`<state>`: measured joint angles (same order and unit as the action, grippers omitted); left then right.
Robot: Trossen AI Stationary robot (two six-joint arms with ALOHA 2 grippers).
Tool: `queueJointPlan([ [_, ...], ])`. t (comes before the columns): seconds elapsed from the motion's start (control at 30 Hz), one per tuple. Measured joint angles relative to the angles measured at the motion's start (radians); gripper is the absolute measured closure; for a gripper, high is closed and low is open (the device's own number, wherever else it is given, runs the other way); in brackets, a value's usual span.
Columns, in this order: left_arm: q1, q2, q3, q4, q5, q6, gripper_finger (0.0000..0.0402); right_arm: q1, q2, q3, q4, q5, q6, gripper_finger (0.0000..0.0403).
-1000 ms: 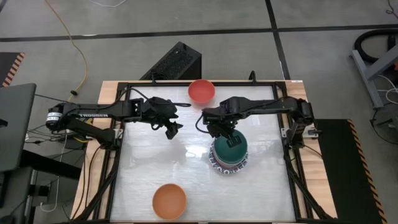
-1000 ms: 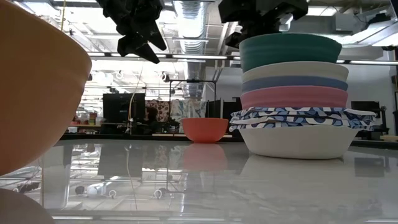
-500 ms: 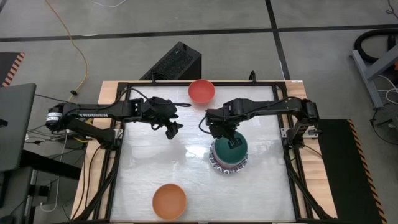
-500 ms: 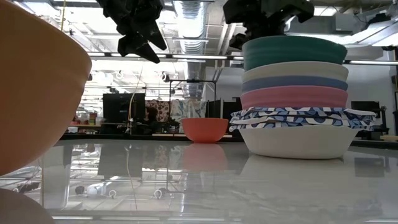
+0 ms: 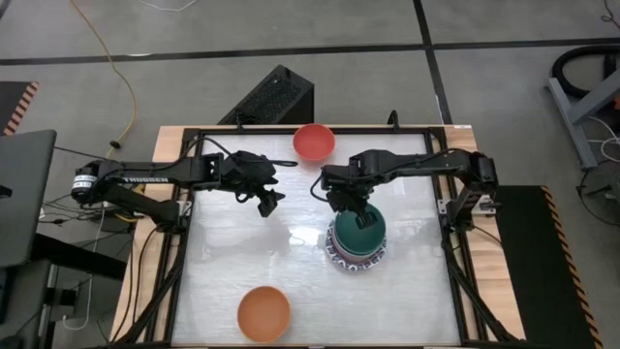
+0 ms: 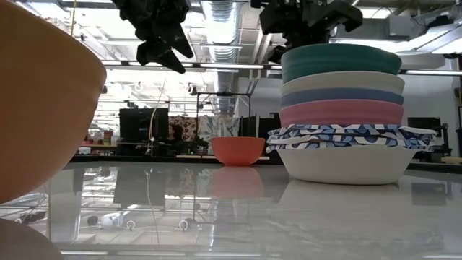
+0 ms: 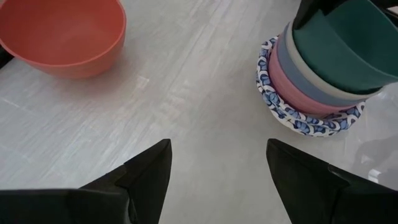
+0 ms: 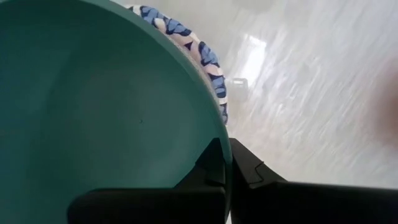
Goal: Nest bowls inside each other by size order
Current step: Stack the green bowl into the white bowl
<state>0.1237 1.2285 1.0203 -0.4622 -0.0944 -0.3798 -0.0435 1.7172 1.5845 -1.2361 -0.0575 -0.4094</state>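
Observation:
A teal bowl (image 5: 360,236) (image 6: 339,61) tops a stack at the table's middle right. Under it are a cream bowl (image 6: 342,81), a blue bowl (image 6: 342,97), a pink bowl (image 6: 342,113) and blue-and-white patterned bowls (image 6: 350,135). My right gripper (image 8: 227,168) is shut on the teal bowl. A red bowl (image 5: 314,141) stands on its base at the far edge, an orange bowl (image 5: 264,313) at the near edge. My left gripper (image 5: 269,204) (image 7: 217,168) hangs open above the table, left of the stack, with nothing between its fingers. My right gripper pinches the teal bowl's rim (image 8: 219,134), one finger inside the bowl and one outside. The fingers come from above, pointing steeply down. The bowl sits about level in the cream bowl on top of the stack (image 6: 342,101).
The stack (image 7: 317,87) rests on the white tabletop (image 5: 252,257), with open surface between it, the red bowl (image 7: 62,31) and the orange bowl (image 6: 43,108). A black frame (image 5: 184,242) edges the table.
The teal bowl has sunk a little lower into the cream bowl and come nearer to level, with my right gripper still shut on its rim.

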Motion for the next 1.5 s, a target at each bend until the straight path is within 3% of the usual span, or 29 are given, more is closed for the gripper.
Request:
queueJointPlan([
  [1.07, 0.0, 0.0, 0.0, 0.0, 0.0, 0.002, 0.015, -0.017, 0.002, -0.085, 0.063, -0.027, 0.009, 0.0391],
  [1.5, 0.0, 0.0, 0.0, 0.0, -0.012, 0.002, 0.015, -0.018, 0.002, -0.075, 0.059, -0.044, 0.01, 0.0337],
])
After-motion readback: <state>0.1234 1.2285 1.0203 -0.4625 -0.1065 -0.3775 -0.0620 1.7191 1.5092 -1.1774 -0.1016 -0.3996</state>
